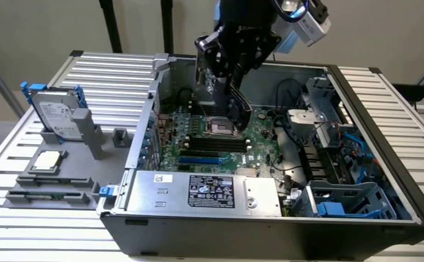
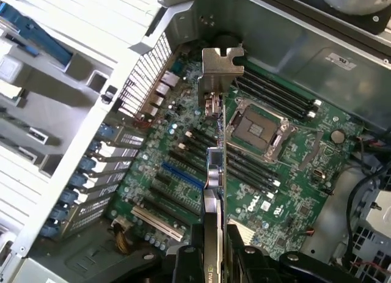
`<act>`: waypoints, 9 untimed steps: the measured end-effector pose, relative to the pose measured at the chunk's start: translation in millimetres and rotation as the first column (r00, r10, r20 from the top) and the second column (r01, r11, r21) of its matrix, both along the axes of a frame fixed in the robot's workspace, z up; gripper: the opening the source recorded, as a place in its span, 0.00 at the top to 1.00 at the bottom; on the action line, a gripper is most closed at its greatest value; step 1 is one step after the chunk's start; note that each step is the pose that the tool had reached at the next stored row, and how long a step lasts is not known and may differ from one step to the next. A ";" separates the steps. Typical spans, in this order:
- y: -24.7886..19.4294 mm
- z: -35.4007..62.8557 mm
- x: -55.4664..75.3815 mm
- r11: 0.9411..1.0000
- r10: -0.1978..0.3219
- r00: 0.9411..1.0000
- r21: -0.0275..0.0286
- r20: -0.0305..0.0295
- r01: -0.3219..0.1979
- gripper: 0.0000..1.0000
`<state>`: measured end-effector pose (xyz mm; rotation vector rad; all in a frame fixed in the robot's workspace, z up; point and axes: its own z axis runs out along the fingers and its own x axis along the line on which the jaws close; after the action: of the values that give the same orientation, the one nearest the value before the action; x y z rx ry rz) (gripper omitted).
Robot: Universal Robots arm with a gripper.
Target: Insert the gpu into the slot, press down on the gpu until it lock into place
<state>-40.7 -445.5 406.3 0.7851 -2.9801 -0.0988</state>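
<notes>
My gripper (image 1: 227, 76) hangs inside the open computer case (image 1: 270, 229), shut on the gpu (image 1: 235, 109). The card is held on edge above the green motherboard (image 1: 259, 142), over the area near the processor socket (image 1: 220, 127). In the wrist view the gpu (image 2: 214, 173) runs edge-on away from my gripper (image 2: 212, 253), its silver end bracket (image 2: 221, 66) at the far end toward the case's rear wall. The bright blue slot (image 1: 199, 161) lies bare on the board, lower and to the exterior view's left of the card. In the wrist view the slot (image 2: 181, 175) sits beside the card's edge.
Black memory strips (image 1: 208, 144) lie between the socket and the slot. A silver power supply (image 1: 205, 191) fills the case's near side. Cables and a blue drive cage (image 1: 343, 199) are on the exterior view's right. A hard drive with blue rails (image 1: 55, 117) stands on a grey fixture outside.
</notes>
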 end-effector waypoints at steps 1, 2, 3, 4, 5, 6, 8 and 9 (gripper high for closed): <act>0.0 0.0 0.0 1.000 0.018 1.000 0.000 0.000 -0.018 0.74; 0.0 0.0 0.0 0.999 0.036 0.999 0.000 0.000 -0.036 0.74; 0.0 0.0 0.0 0.999 0.054 0.999 0.000 0.000 -0.054 0.74; 0.0 0.0 0.0 0.997 0.074 0.997 0.000 0.000 -0.074 0.74; 0.0 0.0 0.0 0.996 0.091 0.996 0.000 0.000 -0.091 0.74; 0.0 0.0 0.1 0.994 0.109 0.994 0.000 0.000 -0.109 0.74; 0.0 0.0 0.0 0.989 0.145 0.989 0.000 0.000 -0.145 0.74; 0.0 0.0 0.0 0.987 0.163 0.987 0.000 0.000 -0.163 0.74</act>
<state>-40.7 -445.5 406.3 1.0251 -2.9011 -0.0910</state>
